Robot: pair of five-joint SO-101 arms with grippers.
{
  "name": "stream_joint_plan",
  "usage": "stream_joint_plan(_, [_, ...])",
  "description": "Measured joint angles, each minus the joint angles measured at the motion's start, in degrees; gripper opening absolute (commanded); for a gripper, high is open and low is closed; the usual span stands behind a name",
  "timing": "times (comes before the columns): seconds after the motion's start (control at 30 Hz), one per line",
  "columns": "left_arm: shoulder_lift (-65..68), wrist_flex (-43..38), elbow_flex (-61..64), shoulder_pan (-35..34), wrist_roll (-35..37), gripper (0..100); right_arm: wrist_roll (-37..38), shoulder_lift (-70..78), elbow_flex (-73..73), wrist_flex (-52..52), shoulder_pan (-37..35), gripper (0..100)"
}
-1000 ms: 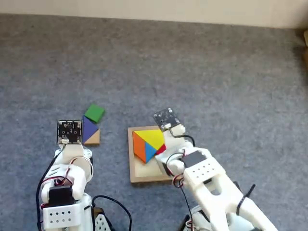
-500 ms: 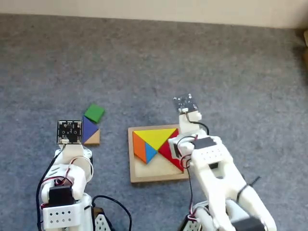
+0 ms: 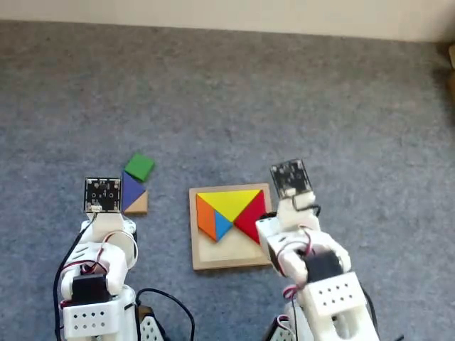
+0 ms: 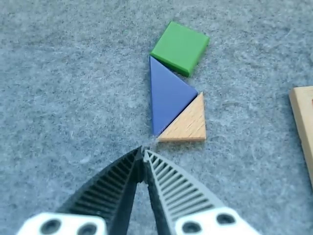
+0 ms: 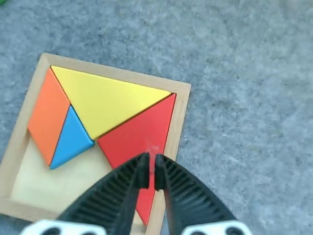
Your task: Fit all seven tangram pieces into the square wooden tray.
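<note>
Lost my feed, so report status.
Left tool shut, empty, near the loose wooden triangle. Right tool shut, empty, above the red triangle. Tray holds four pieces; three on carpet. Nothing blocking.

Pale wooden tray [image 5: 181, 105] on fuzzy grey carpet [image 3: 298, 92]

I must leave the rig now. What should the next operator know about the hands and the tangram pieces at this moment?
Left hand: shut, empty, over the carpet beside the dark blue triangle and wooden triangle.
Right hand: shut, empty, above the red triangle in the tray.
Done: yellow triangle, red triangle, orange piece, light blue triangle in the tray.
To do: green square, dark blue triangle, wooden triangle, together on the carpet outside the tray.
</note>
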Motion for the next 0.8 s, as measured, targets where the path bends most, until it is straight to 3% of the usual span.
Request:
stream_joint_plan(0.47, [0.0, 0.0, 0.3, 0.0, 0.0, 0, 0.2, -26.6, 15.3, 0.6, 0.2, 4.1])
stream_joint_plan(0.8, [0.0, 0.0, 0.3, 0.0, 0.0, 0, 0.5, -31.1, 15.4, 0.5, 12.5, 4.2])
